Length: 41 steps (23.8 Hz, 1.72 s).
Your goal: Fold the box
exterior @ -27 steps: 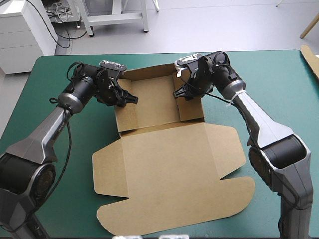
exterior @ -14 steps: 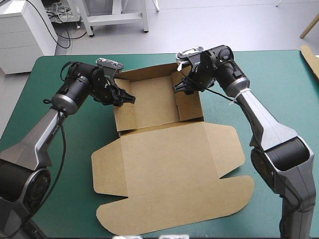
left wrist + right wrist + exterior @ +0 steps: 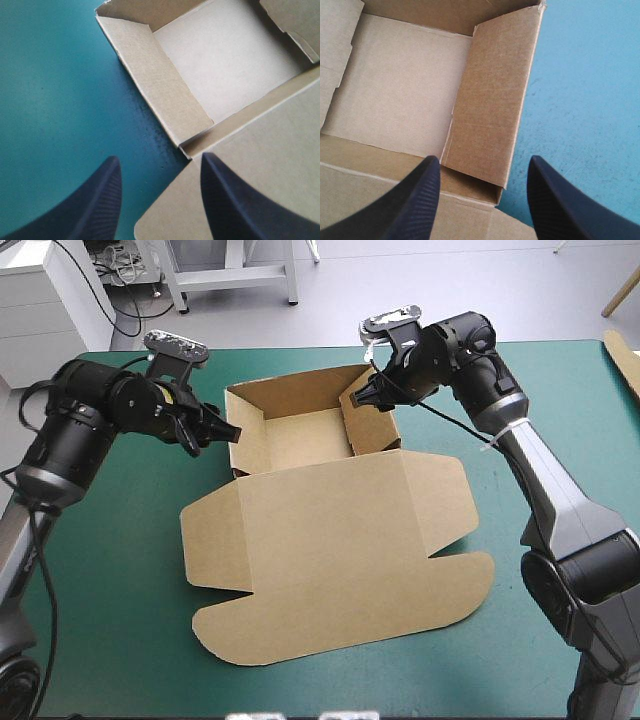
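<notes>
The brown box [image 3: 330, 540] lies mid-table as an open tray [image 3: 300, 435] on the far side, with its lid spread flat toward the near edge. The tray's side walls stand raised. My left gripper [image 3: 222, 432] hovers open just outside the left wall [image 3: 160, 90], nothing between its fingers [image 3: 95, 200]. My right gripper [image 3: 360, 400] is open above the right wall [image 3: 492, 100], which sits ahead of the gap between its fingers [image 3: 560, 200]. The tray floor [image 3: 395, 85] is bare.
Teal-green cover [image 3: 110, 540] shows on both sides of the box and along the near edge. A strip of brown board [image 3: 625, 360] lies at the table's far right edge.
Both grippers have lifted from the tray's side walls, the left arm swinging well out to the left. The side walls now stand more upright and the box has shifted slightly away.
</notes>
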Motion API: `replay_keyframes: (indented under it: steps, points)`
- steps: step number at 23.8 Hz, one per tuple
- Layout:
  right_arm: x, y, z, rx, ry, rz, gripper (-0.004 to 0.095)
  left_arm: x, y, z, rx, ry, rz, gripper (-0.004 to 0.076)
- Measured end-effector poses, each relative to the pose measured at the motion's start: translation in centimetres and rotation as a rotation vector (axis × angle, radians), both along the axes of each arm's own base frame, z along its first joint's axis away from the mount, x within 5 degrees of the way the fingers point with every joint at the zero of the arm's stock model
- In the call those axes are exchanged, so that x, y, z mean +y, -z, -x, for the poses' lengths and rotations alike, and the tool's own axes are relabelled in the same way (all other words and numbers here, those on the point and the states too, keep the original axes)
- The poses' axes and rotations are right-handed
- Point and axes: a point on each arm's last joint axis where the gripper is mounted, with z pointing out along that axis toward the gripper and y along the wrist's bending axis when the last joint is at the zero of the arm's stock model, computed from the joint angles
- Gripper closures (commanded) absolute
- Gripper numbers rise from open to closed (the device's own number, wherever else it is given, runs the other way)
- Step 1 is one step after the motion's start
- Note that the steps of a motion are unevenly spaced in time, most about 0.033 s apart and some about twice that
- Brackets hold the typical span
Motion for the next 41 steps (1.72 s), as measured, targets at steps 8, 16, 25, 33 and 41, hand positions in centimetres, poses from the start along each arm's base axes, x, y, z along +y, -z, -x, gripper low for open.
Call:
replay_keyframes:
  steps: [8, 16, 25, 33, 41]
  points:
    - [0.0, -0.1, 0.0, -0.001, 0.0, -0.001, 0.0417, 2.3, -3.1, 6.1, -0.105, 0.034, 0.002, 0.0377]
    - [-0.2, 1.7, -1.7, -0.022, 0.025, 0.071, 0.0417, 5.3, 1.7, 14.3, -0.178, 0.04, 0.022, 0.0729]
    - [-1.7, 8.6, -6.4, 0.137, 0.062, -0.021, 0.0417, 8.6, 11.8, 24.1, -0.279, 0.028, 0.121, 0.0731]
    - [-0.6, 11.2, -7.3, 0.194, 0.02, -0.079, 0.0427, 9.3, 13.8, 26.0, -0.31, 0.008, 0.155, 0.0731]
    - [-0.5, 12.1, -7.7, 0.203, 0.02, -0.072, 0.0916, 9.3, 13.8, 26.0, -0.31, 0.008, 0.156, 0.0731]
